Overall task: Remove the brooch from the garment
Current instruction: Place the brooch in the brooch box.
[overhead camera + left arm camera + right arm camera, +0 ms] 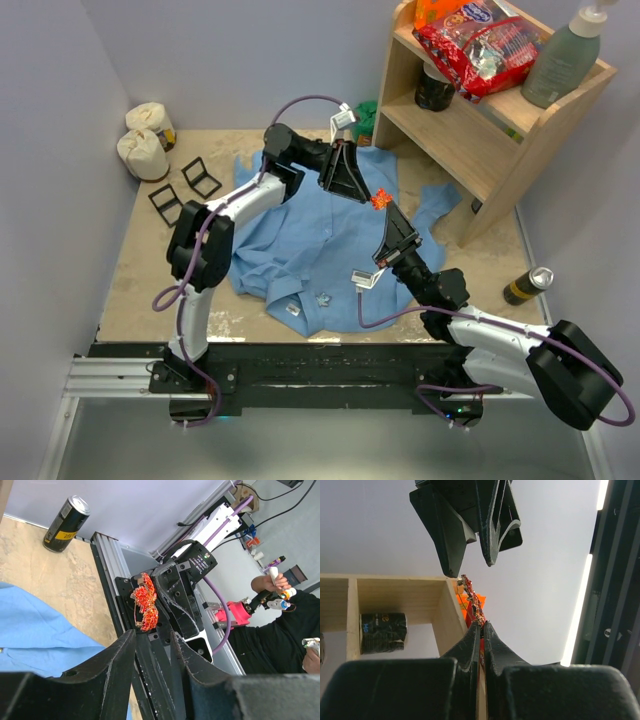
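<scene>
The light-blue shirt [310, 240] lies crumpled on the table; it shows at the lower left in the left wrist view [35, 635]. The orange brooch [380, 200] is lifted clear of the cloth. My right gripper [384, 213] is shut on the brooch's lower edge [472, 597], its tips pressed together [482, 624]. My left gripper [358, 194] is open and empty, tips just left of the brooch, apart from it. In the left wrist view the brooch [144, 601] hangs just beyond my open left gripper [152, 634].
A wooden shelf [470, 130] stands at the back right with a red snack bag [480, 45] and a green bottle [565, 55]. A can [527, 285] stands right of the shirt. Two white sacks [145, 140] and black clips [185, 190] are at the back left.
</scene>
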Tool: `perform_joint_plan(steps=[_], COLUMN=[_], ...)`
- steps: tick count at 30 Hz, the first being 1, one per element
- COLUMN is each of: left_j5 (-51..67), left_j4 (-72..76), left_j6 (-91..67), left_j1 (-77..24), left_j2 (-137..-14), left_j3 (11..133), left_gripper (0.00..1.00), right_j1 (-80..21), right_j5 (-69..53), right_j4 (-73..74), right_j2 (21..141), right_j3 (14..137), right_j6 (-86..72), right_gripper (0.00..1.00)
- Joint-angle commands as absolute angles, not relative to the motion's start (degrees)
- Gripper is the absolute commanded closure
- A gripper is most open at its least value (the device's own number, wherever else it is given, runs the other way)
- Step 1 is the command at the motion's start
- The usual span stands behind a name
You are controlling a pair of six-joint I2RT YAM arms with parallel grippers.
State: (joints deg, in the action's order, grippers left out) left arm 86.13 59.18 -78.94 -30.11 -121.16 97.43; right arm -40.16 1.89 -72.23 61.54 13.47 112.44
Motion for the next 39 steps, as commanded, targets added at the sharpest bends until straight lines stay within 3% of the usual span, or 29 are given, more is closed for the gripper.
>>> perform_joint_plan(steps=[1, 21, 31, 39], left_j5=[88.1, 88.4, 88.5, 88.7], left_j4=[61.1, 60.7, 60.6, 60.6], left_j6=[-79.6, -79.9, -80.1, -80.2], left_j1=[-29.6, -30.5, -30.8, -30.7], left_j2=[-120.9, -121.1, -121.2, -121.3], left_j3=[100.1, 99.6, 99.1, 99.2], left_gripper=[0.6, 0.66, 0.56, 0.57], right_j1=[-40.3, -41.0, -41.1, -41.5], right_j5=[1.1, 1.7, 1.1, 1.4], right_j4=[-95.3, -95.3, -96.6, -96.4], right_j2=[61.7, 63.0, 62.8, 63.2], right_j3=[13.8, 14.9, 15.0, 15.4], right_j6=[110.6, 110.5, 109.6, 109.6], right_gripper=[1.0, 1.0, 1.0, 1.0])
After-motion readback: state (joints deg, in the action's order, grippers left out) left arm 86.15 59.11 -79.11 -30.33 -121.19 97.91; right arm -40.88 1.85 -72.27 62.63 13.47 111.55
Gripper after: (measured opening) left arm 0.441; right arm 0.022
